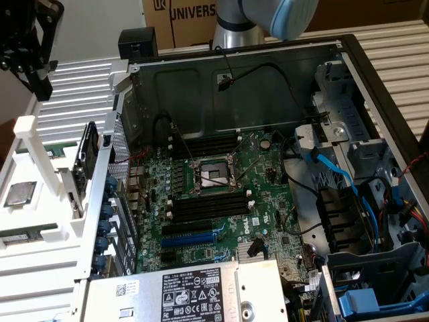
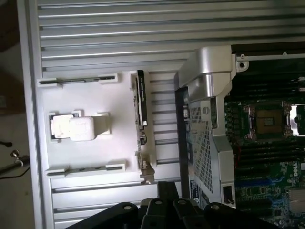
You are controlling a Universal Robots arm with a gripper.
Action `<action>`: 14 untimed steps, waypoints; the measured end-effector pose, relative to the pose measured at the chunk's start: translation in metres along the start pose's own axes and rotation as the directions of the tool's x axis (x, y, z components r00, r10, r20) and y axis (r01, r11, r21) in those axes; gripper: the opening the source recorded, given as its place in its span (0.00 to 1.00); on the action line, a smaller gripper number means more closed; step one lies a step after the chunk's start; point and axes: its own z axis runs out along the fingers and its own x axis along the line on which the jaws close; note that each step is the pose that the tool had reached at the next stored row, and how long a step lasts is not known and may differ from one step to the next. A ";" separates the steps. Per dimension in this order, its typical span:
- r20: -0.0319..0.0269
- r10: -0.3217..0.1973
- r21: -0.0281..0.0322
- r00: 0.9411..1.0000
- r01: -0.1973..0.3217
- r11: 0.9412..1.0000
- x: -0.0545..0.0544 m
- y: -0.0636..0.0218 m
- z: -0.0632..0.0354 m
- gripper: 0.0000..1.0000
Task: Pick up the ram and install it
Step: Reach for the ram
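White holder point(image 1: 30, 134) holds ram point(image 1: 86, 153) on edge — claw point(image 1: 40, 84) closed.

The arm point(image 1: 231, 28) is a smooth silver-grey tube, and its rounded joint carries a pale blue cap point(image 1: 289, 17), seen between twelve and one o'clock in the exterior view. At about ten o'clock in that view, the pincer point(image 1: 39, 84) is matt black. It is built of flat, angular link plates with small pale spots at the pivots. In the wrist view its linkage shows as a row of black rounded knuckles point(image 2: 167, 210) with faint glossy highlights.
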 end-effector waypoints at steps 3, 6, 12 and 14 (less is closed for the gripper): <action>0.000 0.000 0.000 1.000 0.000 1.000 0.013 -0.0012 -0.0009 0.10; 0.000 0.000 0.000 1.000 0.000 1.000 0.032 -0.0029 -0.0021 0.10; 0.000 -0.001 0.000 1.000 0.001 1.000 0.059 -0.0055 -0.0038 0.10; 0.000 -0.002 0.000 1.000 0.002 1.000 0.067 -0.0064 -0.0044 0.10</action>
